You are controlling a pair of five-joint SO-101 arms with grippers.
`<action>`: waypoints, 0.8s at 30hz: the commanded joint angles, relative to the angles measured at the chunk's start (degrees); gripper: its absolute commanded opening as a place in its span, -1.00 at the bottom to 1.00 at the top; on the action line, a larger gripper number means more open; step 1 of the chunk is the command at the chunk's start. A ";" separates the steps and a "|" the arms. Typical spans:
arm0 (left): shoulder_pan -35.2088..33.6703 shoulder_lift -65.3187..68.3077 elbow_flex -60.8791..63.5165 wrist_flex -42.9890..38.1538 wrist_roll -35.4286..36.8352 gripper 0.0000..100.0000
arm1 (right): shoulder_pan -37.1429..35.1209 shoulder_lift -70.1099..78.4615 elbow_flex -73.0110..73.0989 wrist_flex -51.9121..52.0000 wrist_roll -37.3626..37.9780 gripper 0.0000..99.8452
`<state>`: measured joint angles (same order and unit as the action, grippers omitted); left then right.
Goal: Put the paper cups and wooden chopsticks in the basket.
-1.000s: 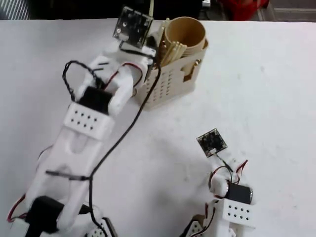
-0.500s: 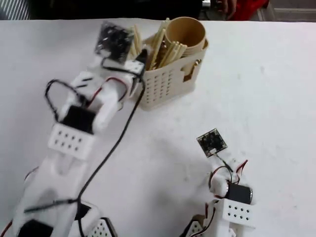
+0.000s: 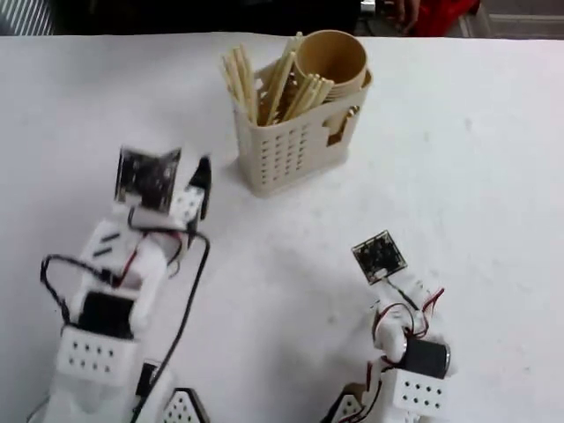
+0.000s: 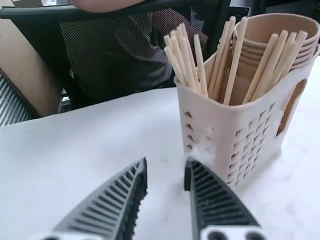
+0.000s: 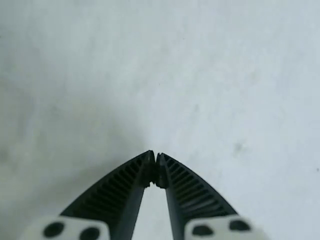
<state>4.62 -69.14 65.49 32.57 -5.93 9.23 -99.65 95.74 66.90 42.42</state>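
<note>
The paper cups and the wooden chopsticks are seen inside the basket. The basket is set on the table close to the far edge, about halfway along it. All the cups and sticks that can be seen are already put away, so the job is judged to be done, or very nearly done. At most, the arms may need to be brought back to rest.

The cups are light brown and are stacked one inside the other. They are stood upright at one end of the basket, and their rims are seen above its wall. The chopsticks are thin, pale sticks. They are stood on end next to the cups, leaned this way and that, with their tops poked well above the rim. The basket is cream-colored, with rows of small holes in its sides.

The left gripper is held near the basket, toward the table's left edge, but the basket is not touched by it. Its jaws are parted a little, and nothing is held between them. The right gripper is kept by the near edge, pointed down at bare table. Its jaws are pressed together, and nothing is held.
</note>
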 commanded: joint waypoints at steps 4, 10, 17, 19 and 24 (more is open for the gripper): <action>-2.77 -20.35 16.35 -0.18 -0.70 -0.72 | 0.13 -2.33 0.88 1.10 0.09 -0.97; -5.85 -36.79 29.19 -0.09 -0.70 -0.73 | 0.13 -3.56 1.14 1.01 0.09 -0.96; -11.12 -33.71 31.65 0.62 -0.70 -0.72 | 0.48 -3.56 1.14 1.27 0.18 -0.96; -12.09 -33.71 31.65 3.34 -0.70 -0.72 | 0.48 -3.56 1.14 1.27 0.35 -0.96; -12.26 -33.71 31.65 20.66 -0.70 -0.73 | 0.48 -3.56 1.14 1.27 0.18 -0.96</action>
<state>-7.08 -103.25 97.14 40.66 -6.29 9.23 -102.55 96.35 68.66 42.42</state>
